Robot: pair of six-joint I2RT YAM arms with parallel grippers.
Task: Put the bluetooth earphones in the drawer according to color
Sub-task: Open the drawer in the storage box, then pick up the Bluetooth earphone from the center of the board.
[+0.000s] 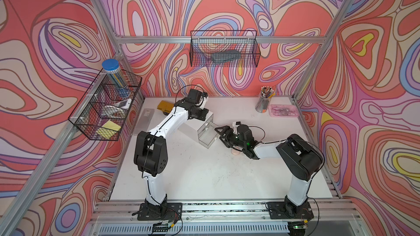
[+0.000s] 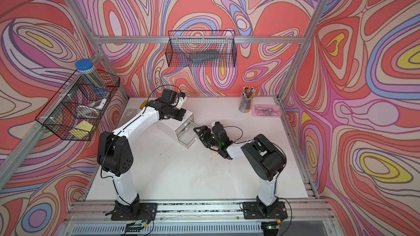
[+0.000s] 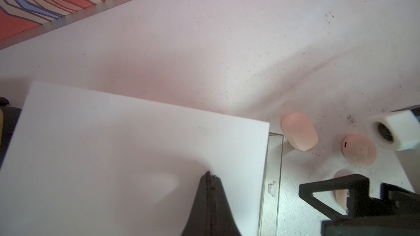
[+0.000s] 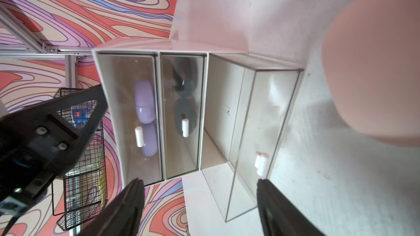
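In both top views the right gripper (image 1: 221,136) points at the drawer cabinet (image 1: 189,128), its fingertips just short of the pulled-out bottom drawer (image 1: 208,133). One of the pink earphone cases (image 1: 235,152) peeks out beneath its wrist, behind the fingers. The left gripper is hidden there under its own wrist, above the cabinet top.

In the left wrist view the left gripper (image 3: 210,175) is pinched together on nothing, its tips apparently resting on the cabinet's white top. Past the cabinet's edge, to the right of those tips, three pink cases lie on the table, one partly behind a right finger.

In the right wrist view the right jaws stand wide apart with nothing between them. Straight ahead is the open, empty bottom drawer, its handle (image 4: 260,163) just off one fingertip. The lavender cases (image 4: 145,101) and black cases (image 4: 185,110) sit behind the two closed fronts. A pink case looms blurred beside the camera.

Pink, I judge, belongs in the open drawer. Back straight off the handle so the drawer is not nudged, then come down over the nearest case and grip across its narrow width, since a smooth pebble can squirt out. The left gripper does best pinning the cabinet.
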